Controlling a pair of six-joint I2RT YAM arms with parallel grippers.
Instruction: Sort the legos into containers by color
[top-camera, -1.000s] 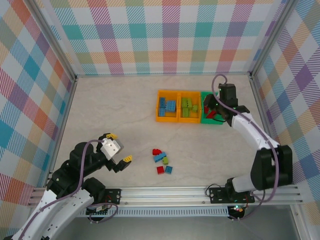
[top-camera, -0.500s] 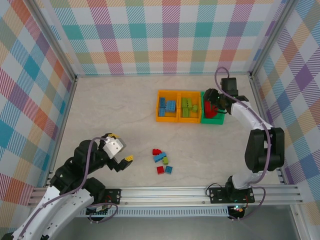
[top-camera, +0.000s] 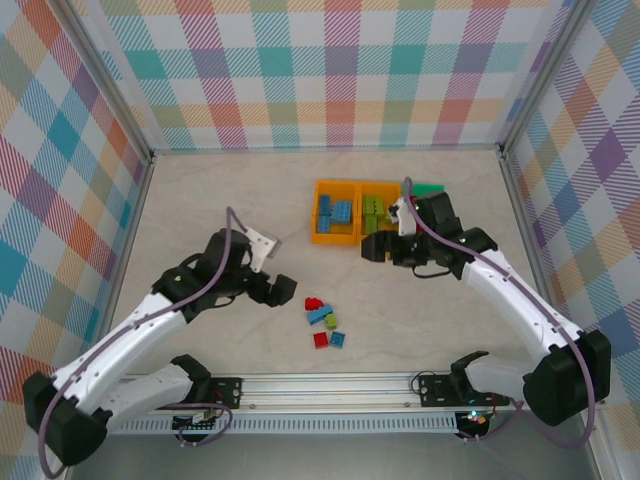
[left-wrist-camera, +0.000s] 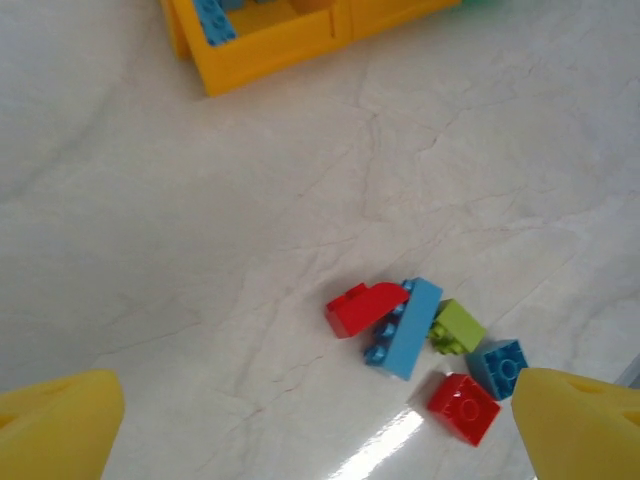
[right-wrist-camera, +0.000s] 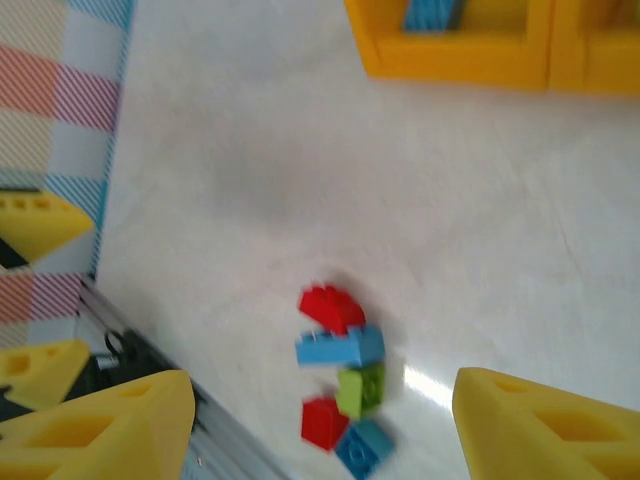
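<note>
1. Reaching in from the near left corner, the left arm (top-camera: 150, 325) is stretching over the pale surface (top-camera: 200, 200) toward the middle. The left jaws are standing wide open with nothing between them. In the left wrist view one of the yellow fingertips (left-wrist-camera: 55, 425) is showing at each lower corner.
2. Five loose legos (top-camera: 324, 322) are lying in a tight cluster on the surface, just to the right of the left jaws.
3. In that cluster a curved red brick (left-wrist-camera: 365, 308) is touching a long blue brick (left-wrist-camera: 405, 328). A lime brick (left-wrist-camera: 457, 328) is sitting against the blue one's other side. A small blue brick (left-wrist-camera: 498, 365) and a square red brick (left-wrist-camera: 465, 408) are lying close by.
4. The right arm (top-camera: 510, 300) is bending in from the right. The right jaws are hanging between the cluster and the bins, open and holding nothing.
5. The containers are standing in a row farther back. The left orange bin (top-camera: 335, 239) is holding blue bricks (top-camera: 340, 212), and the middle orange bin (top-camera: 380, 185) is holding lime bricks (top-camera: 372, 208).
6. The green bin (top-camera: 430, 187) is sitting at the right end, mostly hidden by the right arm, so I cannot tell what it is holding.
7. The checked wall (top-camera: 320, 80) is closing off the far side.
</note>
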